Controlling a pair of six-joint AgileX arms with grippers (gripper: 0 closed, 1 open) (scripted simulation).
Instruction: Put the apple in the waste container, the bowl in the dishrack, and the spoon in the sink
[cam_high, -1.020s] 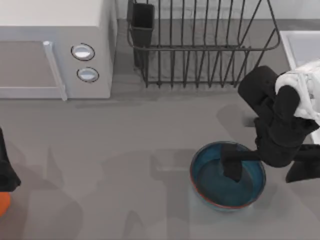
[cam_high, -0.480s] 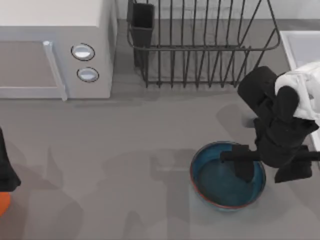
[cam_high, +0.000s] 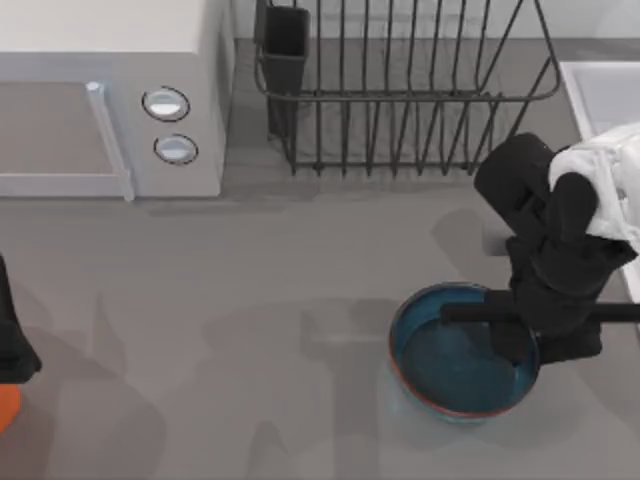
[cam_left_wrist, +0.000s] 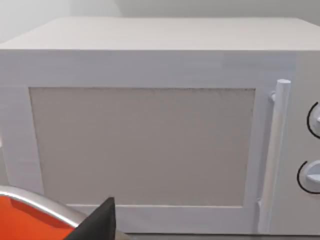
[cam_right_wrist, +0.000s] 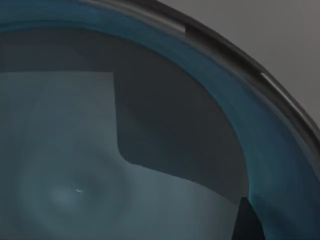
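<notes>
The blue bowl (cam_high: 440, 365) with its reddish-brown rim sits on the table at front right. My right gripper (cam_high: 540, 348) is shut on the bowl's right rim, one finger inside and one outside. The right wrist view looks into the bowl's glazed inside (cam_right_wrist: 100, 175), with a dark fingertip (cam_right_wrist: 247, 222) at the wall. The dark wire dishrack (cam_high: 400, 90) stands behind the bowl. The pale sink (cam_high: 600, 95) lies at the back right. My left arm (cam_high: 10, 345) is parked at the table's left edge. The apple and the spoon are out of view.
A white microwave (cam_high: 110, 100) with two round knobs stands at the back left and faces the left wrist camera (cam_left_wrist: 150, 145). An orange container with a silvery rim (cam_high: 5, 408) (cam_left_wrist: 30, 220) peeks in at the left edge. Bare grey table lies between microwave and bowl.
The right gripper's fingers came together from a wide spread onto the bowl's right rim. The bowl slid slightly to the right. The left arm has not moved.
</notes>
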